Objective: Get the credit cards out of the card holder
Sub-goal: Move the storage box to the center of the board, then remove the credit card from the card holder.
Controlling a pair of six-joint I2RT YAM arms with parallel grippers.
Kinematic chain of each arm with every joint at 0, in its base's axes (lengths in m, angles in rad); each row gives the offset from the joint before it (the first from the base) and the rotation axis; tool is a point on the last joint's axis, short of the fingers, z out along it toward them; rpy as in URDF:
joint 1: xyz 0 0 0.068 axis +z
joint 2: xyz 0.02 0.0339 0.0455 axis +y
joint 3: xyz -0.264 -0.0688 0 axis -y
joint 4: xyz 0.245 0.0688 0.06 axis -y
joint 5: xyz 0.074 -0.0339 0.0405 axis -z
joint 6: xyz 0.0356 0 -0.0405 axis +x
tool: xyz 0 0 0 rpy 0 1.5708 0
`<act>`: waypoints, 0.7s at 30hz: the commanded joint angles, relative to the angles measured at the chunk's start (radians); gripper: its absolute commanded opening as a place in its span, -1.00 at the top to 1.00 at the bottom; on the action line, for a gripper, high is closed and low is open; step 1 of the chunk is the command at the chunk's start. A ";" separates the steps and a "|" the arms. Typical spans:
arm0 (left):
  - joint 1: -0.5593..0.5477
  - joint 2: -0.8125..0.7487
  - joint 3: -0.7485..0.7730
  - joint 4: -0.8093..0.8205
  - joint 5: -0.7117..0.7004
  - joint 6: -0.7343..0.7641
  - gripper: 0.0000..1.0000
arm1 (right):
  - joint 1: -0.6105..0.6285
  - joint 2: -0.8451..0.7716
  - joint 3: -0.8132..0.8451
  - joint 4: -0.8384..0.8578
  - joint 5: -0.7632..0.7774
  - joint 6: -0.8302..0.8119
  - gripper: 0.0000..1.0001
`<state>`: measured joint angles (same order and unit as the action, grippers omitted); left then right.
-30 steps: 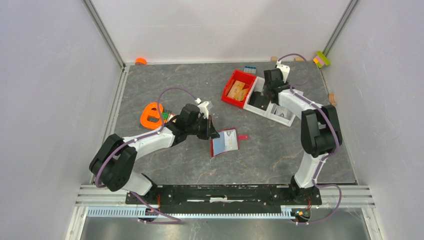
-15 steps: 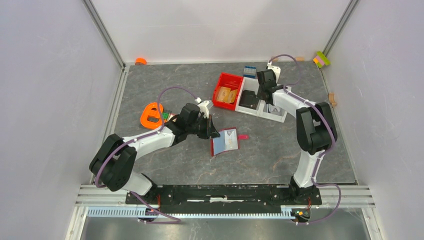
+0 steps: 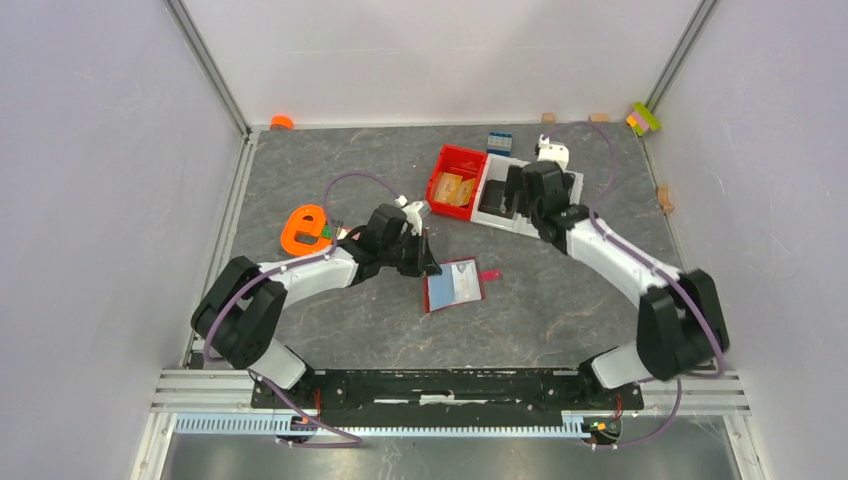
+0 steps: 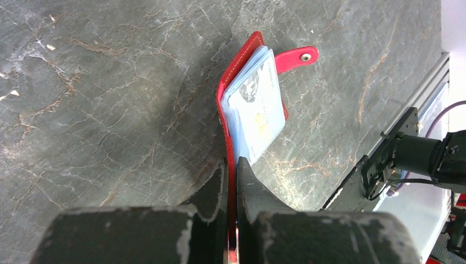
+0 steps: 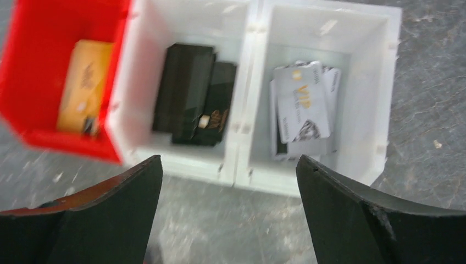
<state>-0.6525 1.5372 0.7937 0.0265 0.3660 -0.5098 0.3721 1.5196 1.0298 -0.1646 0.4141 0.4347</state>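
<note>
Left wrist view shows the left gripper (image 4: pixel 231 168) pressed together on the near edge of the small dark red folding card holder (image 4: pixel 253 44). A thin red line of the cover sits between the two black fingers. The holder lies half open on the grey marble-pattern table (image 4: pixel 99 82), near the middle of it in the top view. Its red strap with a metal snap (image 4: pixel 294 58) points away from the gripper. Inside, the thin light blue and grey credit cards (image 4: pixel 258 110) lie stacked in the pockets.

The right gripper (image 5: pixel 228 162) is spread wide with nothing between its fingers. It hangs over the white two-compartment plastic tray (image 5: pixel 384 82), where some grey cards already lie in one compartment. The bright red plastic bin (image 5: pixel 16 82) stands against the tray on the other side.

I think several things can go wrong from here. The cards are thin and lie close together, so the right fingers may catch two at once, or slip off the smooth top one. The left grip holds only the edge of the cover, so a hard pull may drag the holder out of it or fold it shut.

The holder lies well apart from the right gripper, nearer to the arm bases and between the two arms. So this gripper must first travel to it.
</note>
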 commanded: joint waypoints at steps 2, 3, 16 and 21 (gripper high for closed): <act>-0.005 0.053 0.058 -0.061 -0.047 0.045 0.84 | 0.118 -0.213 -0.218 0.132 -0.075 -0.065 -0.88; -0.004 0.066 0.064 -0.069 -0.057 0.048 0.84 | 0.131 -0.239 -0.276 0.156 -0.121 -0.060 -0.86; -0.004 0.036 0.038 -0.031 -0.066 0.093 0.87 | 0.177 -0.207 -0.585 0.483 -0.537 -0.075 -0.94; -0.006 0.115 0.106 -0.143 -0.155 0.101 0.87 | 0.177 -0.171 -0.565 0.455 -0.555 -0.078 -0.69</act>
<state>-0.6525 1.6119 0.8402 -0.0612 0.2913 -0.4625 0.5457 1.3277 0.4480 0.2100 -0.0658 0.3687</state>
